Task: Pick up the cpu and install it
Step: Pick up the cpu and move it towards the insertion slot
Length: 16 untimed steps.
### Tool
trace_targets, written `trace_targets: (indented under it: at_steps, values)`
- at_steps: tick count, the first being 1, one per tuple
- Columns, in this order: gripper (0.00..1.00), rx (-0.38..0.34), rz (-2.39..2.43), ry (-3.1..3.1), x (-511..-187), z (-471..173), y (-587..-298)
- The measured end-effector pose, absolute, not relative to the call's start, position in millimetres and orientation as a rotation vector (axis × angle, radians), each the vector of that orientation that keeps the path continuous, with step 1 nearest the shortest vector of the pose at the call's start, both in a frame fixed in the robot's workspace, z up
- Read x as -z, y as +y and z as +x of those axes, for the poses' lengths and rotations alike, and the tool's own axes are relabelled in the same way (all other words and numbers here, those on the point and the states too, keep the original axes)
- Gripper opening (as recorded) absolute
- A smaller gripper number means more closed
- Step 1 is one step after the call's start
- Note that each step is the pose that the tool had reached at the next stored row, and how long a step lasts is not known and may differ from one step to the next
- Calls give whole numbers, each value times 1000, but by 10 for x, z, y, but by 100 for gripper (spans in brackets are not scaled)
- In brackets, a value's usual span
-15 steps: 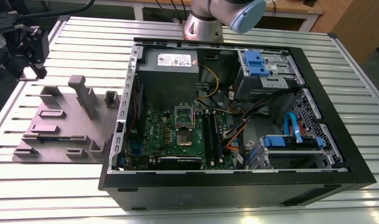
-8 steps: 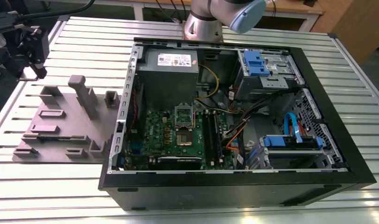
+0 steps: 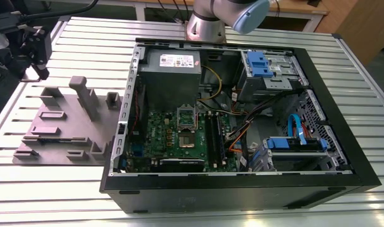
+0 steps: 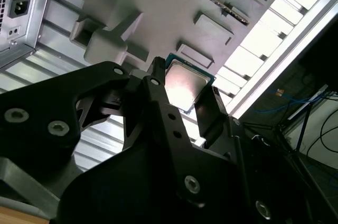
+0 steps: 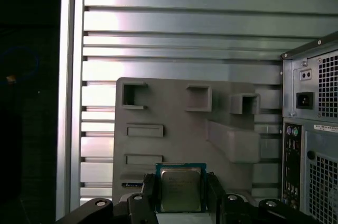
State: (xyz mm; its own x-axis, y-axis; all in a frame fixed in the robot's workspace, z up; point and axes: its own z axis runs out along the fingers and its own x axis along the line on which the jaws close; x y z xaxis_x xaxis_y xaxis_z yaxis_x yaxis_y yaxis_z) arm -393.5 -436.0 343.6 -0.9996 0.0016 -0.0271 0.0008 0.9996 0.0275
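Gripper: the black 2-fingered gripper (image 5: 181,195) was closed part-way, its jaws stopped by the chip between them, with 1 of its fingers (image 5: 150,192) against each of 2 opposite edges.
Cpu: the small flat square cpu (image 4: 185,87), with a silvery-grey metal top and a thin green rim, sat clamped between the fingertips. Its metal face was turned toward the cameras in both wrist views.
Tray: the matte grey plastic tray (image 5: 174,113), with raised blocks and shallow rectangular recesses, lay just beyond the fingertips, behind the held chip in both wrist views. In the exterior view the gripper hung apart from it.
Case: the open black desktop computer case (image 3: 242,189) lay on its side, on the far side of the tray from the gripper.
Motherboard: the green motherboard (image 3: 170,139) lay inside the case, well apart from the gripper.
Socket: the shiny rectangular metal socket frame (image 3: 187,124) with a dark centre sat on that board, also well apart from the gripper.
Table: the ribbed silver aluminium table (image 5: 185,18) stretched beneath the gripper, the tray and the case.
Arm: the silver-grey arm base (image 3: 208,21) with a pale blue cap stood behind the case in the exterior view.
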Motion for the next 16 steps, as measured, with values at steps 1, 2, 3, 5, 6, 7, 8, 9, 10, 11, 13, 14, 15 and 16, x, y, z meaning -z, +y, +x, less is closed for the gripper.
trace_targets:
  at_steps: [1, 2, 3, 5, 6, 7, 8, 9, 10, 11, 13, 14, 15, 16]
  values:
    - [47, -43, 2, 3114, -3435, -3921, -4360]
    - [47, -43, 2, 3114, -3435, -3906, -4360]
    - [47, -43, 2, 3114, -3435, -3890, -4360]
    - [47, -43, 2, 3114, -3435, -3855, -4360]
    - [47, -43, 2, 3114, -3435, -3837, -4360]
    - [47, -43, 2, 3114, -3435, -3821, -4360]
    - [47, -43, 2, 3114, -3435, -3804, -4360]
    - [47, -43, 2, 3114, -3435, -3785, -4360]
    - [47, -43, 2, 3114, -3434, -3761, -4360]
    - [47, -43, 2, 3114, -3434, -3737, -4360]
    - [47, -43, 2, 3114, -3434, -3686, -4360]
    - [47, -43, 2, 3114, -3434, -3660, -4360]
    - [47, -43, 2, 3114, -3435, -3633, -4360]
    - [47, -43, 2, 3114, -3434, -3605, -4360]
